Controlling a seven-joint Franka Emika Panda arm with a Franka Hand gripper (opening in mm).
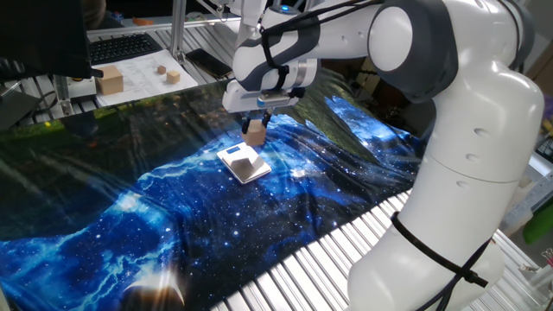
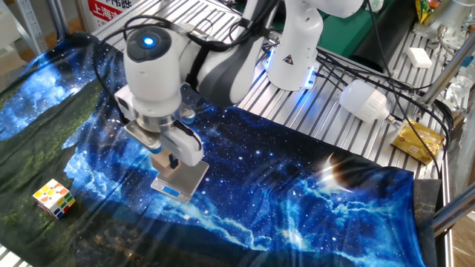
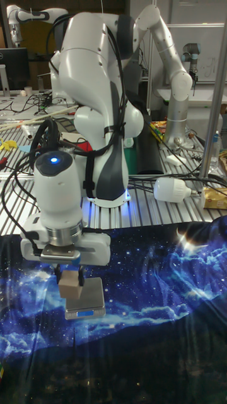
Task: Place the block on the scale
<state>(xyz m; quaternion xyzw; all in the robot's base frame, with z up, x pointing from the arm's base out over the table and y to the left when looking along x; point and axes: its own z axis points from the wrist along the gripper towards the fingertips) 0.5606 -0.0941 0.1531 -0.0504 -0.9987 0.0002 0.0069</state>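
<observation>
Taking the scale [image 1: 243,162] [image 2: 180,176] [image 3: 85,298] as the landmark: well to its left in the other fixed view, a multicoloured puzzle cube [image 2: 53,199] lies on the starry blue cloth [image 2: 297,178], apart from everything else. The scale itself lies flat on the cloth, its blue-marked edge turned towards the near side in that view. Above its left edge hangs the gripper [image 1: 257,114] [image 2: 165,156] [image 3: 70,273], pointing straight down, its fingers closed on the block [image 1: 255,132] [image 2: 158,159] [image 3: 70,287]. The block is a cube with no long axis; it is held level, faces slightly turned against the scale's edges, and sits over the scale's left edge, not yet touching. Beyond the scale, on paper off the cloth, stands a larger wooden block [image 1: 110,81].
</observation>
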